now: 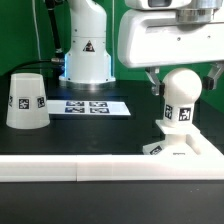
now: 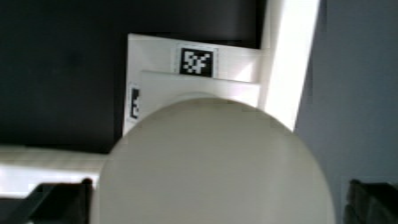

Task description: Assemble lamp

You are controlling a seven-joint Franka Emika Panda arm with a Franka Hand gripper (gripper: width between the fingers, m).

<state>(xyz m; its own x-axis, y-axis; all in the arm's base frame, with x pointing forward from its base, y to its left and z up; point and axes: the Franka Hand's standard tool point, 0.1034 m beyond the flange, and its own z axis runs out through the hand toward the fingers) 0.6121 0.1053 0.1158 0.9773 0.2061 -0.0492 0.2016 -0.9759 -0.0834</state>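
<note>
Nearest us in the exterior view runs a long white rail bar [image 1: 110, 170] across the table's front edge, hiding the foot of the lamp base [image 1: 185, 146]. We see the bulb [image 1: 184, 100] standing upright on that base at the exterior view's right, its round matte head above a tagged neck. The gripper [image 1: 184, 78] hangs directly over it, spread, one finger [image 1: 153, 80] on each side of the head; we cannot tell whether they touch it. In the wrist view the bulb's head [image 2: 210, 165] fills the lower middle of the picture, blurred, the base's tag [image 2: 196, 62] beyond it. The shade [image 1: 25, 100] stands mouth down, well apart at the exterior view's left. Between them lies the marker board [image 1: 92, 106], with open black table [image 1: 70, 135] around it.
</note>
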